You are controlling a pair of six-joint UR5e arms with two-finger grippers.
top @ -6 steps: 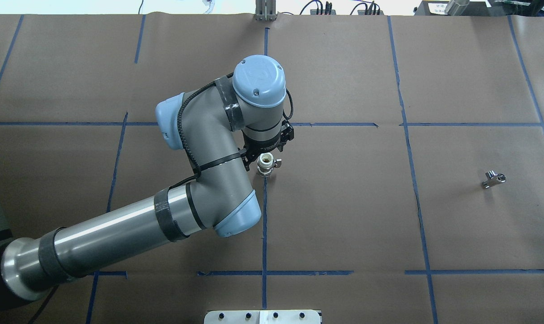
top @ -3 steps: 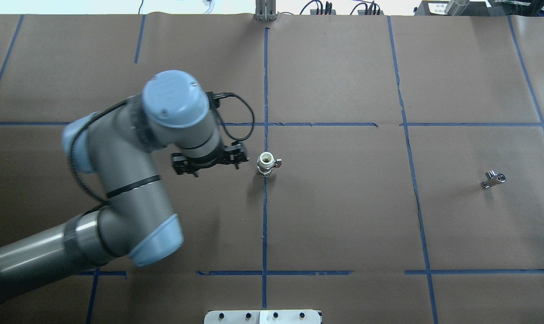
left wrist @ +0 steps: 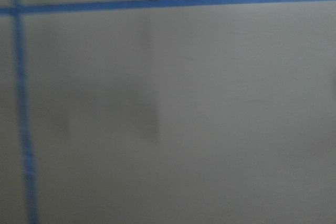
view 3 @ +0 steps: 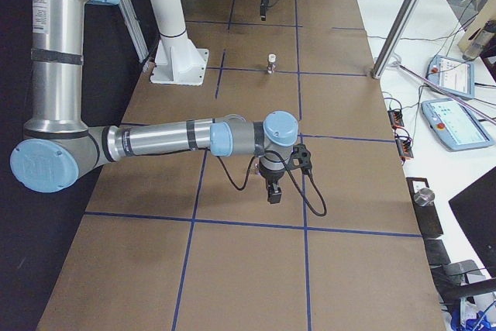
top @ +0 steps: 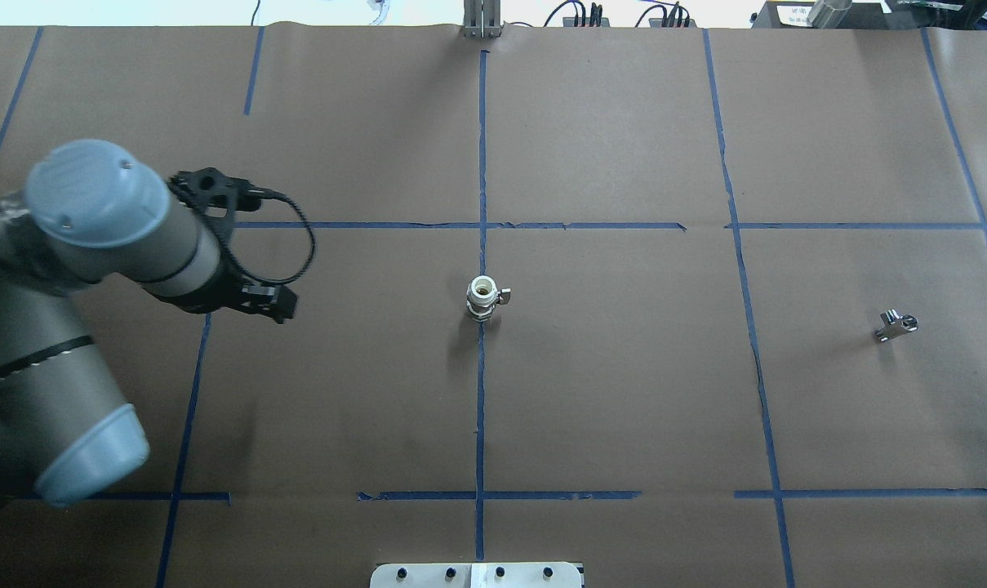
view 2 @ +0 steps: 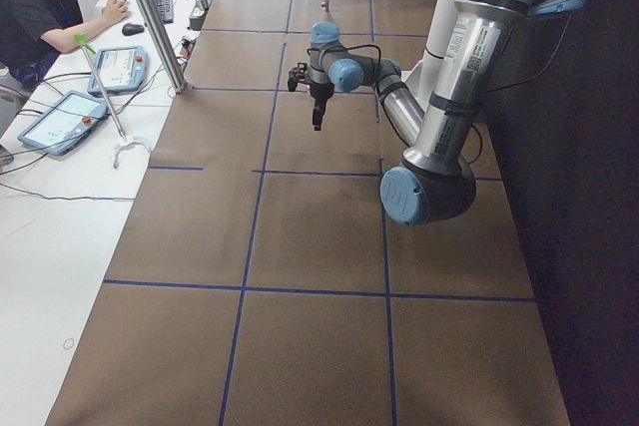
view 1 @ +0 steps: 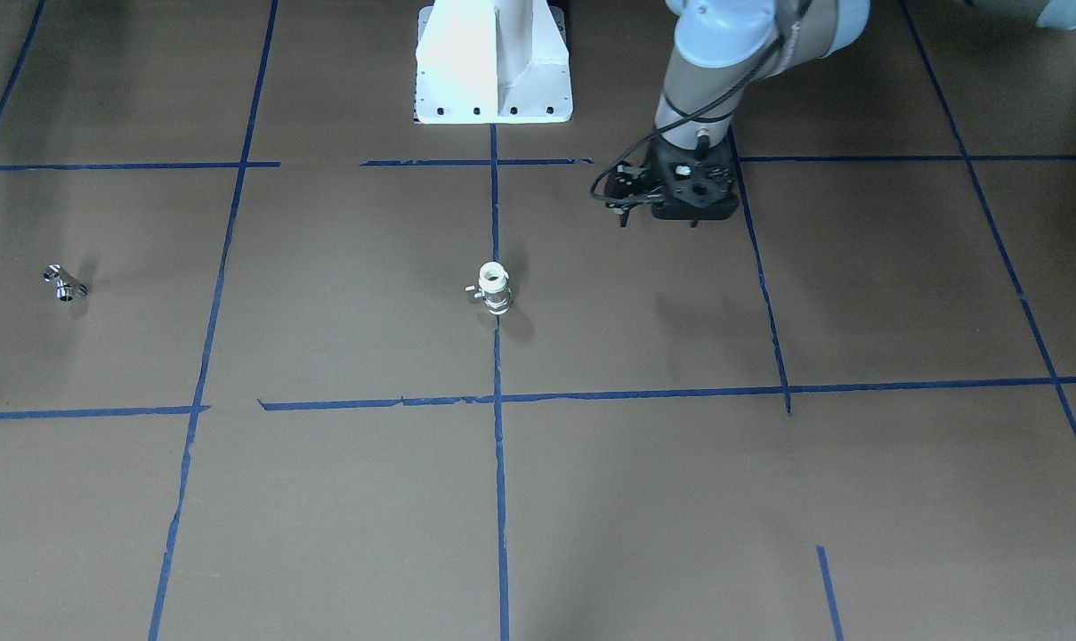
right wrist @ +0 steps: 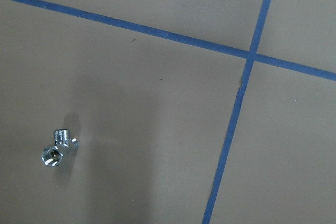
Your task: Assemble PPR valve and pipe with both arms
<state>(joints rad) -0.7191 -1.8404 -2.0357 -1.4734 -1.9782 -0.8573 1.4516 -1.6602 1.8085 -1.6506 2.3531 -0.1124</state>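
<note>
The PPR valve [top: 482,298] stands upright on the centre blue tape line, free of both grippers; it also shows in the front view [view 1: 495,287] and the right side view [view 3: 271,62]. The chrome pipe fitting [top: 895,325] lies far to the right, and also shows in the front view [view 1: 64,283] and below the right wrist camera [right wrist: 59,148]. My left gripper [top: 240,245] is open and empty, well left of the valve [view 1: 680,191]. My right gripper [view 3: 273,190] shows only in the right side view, open and empty.
Brown paper [top: 624,392] with a blue tape grid [top: 480,408] covers the table. The white pedestal [view 1: 493,62] stands at the robot's edge. An operator [view 2: 40,7] sits beyond the table, with tablets [view 2: 62,119] beside him. The left wrist view is blurred.
My left gripper was at the valve one second ago. It has swung away to the left, leaving the valve standing in place. The pipe fitting has not moved.
</note>
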